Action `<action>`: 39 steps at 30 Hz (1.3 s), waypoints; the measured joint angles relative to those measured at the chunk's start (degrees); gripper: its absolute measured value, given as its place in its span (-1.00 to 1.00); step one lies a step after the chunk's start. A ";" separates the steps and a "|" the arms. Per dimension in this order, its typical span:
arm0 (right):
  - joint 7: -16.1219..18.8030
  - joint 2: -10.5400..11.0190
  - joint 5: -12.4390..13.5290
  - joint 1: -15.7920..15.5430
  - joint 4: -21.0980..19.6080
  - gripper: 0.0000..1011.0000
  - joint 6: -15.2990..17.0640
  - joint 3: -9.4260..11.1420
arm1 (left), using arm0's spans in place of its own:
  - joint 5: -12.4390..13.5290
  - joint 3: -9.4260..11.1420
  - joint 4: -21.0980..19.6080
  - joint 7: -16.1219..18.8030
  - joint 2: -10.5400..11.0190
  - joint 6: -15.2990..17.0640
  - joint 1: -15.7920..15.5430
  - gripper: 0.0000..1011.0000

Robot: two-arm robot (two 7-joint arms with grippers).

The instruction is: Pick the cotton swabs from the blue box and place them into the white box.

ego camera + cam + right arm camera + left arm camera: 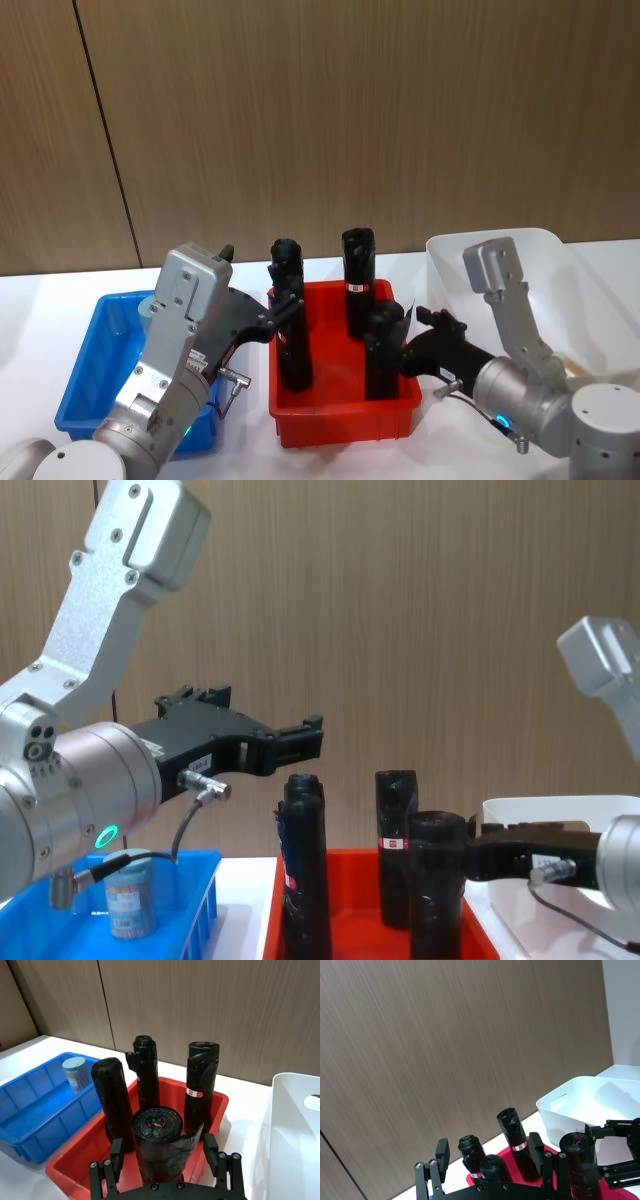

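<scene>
both grippers up near the red crate, one swab tub waiting in the blue box

nearest me, at the lower left of the head view, my left arm rises over the blue box [85, 390]. its left gripper [283, 305] reaches toward frame centre, above the red crate's [340, 420] left side; in the left wrist view its fingers [441, 1154] stand wide apart with nothing between them. at the lower right of the head view my right gripper [422, 325] points toward the crate from the other side, fingers spread wide and empty, right beside the nearest black roll [159, 1147].

a little farther back, a single tub of cotton swabs [75, 1075] stands upright in the blue box, at centre left of the right wrist view, against the box's far wall. in the chest view it sits low left, under my left arm.

farther still, the other black rolls [357, 280] stand upright in the red crate, and the white box [565, 290] sits at the right edge.

my worry: both grippers are crowded around the tall rolls. swinging the left one back and down to the tub could clip a roll and topple it, or i could close on the wrong item.
</scene>
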 joint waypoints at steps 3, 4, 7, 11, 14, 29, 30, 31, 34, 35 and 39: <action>-0.08 -0.49 -0.41 0.71 1.07 0.98 -0.21 -0.23 | 0.00 0.00 0.00 0.00 0.00 0.00 0.00 0.99; -0.12 -0.64 -0.54 0.91 1.39 0.98 -0.25 -0.31 | 0.00 0.00 0.00 0.00 0.00 0.00 0.00 0.99; -0.31 -1.06 -0.90 1.50 2.26 0.98 -0.40 -0.50 | 0.00 0.00 0.00 0.00 0.00 0.00 0.00 0.99; -0.55 -1.73 -1.52 2.45 3.76 0.98 -0.72 -0.83 | 0.00 0.00 0.00 0.00 0.00 0.00 0.00 0.99; -0.72 -2.03 -1.81 2.89 4.49 0.98 -0.89 -0.96 | 0.00 0.00 0.00 0.00 0.00 0.00 0.00 0.99; -1.84 -4.03 -3.75 5.81 9.69 0.81 -2.36 -1.79 | 0.00 0.00 0.00 0.00 0.00 0.00 0.00 0.99; -1.90 -4.13 -3.81 5.95 9.93 0.75 -2.46 -1.85 | 0.00 0.00 0.00 0.00 0.00 0.00 0.00 0.99; -1.94 -4.18 -3.84 6.01 10.03 0.68 -2.50 -1.88 | 0.00 0.00 0.00 0.00 0.00 0.00 0.00 0.99; -2.12 -4.32 -3.97 6.20 10.29 0.51 -2.59 -1.95 | 0.00 0.00 0.00 0.00 0.00 0.00 0.00 0.99; -2.16 -4.36 -3.98 6.24 10.32 0.48 -2.61 -1.97 | 0.00 0.00 0.00 0.00 0.00 0.00 0.00 0.99; -2.29 -4.42 -3.99 6.28 10.31 0.24 -2.64 -1.99 | 0.00 0.00 0.00 0.00 0.00 0.00 0.00 0.99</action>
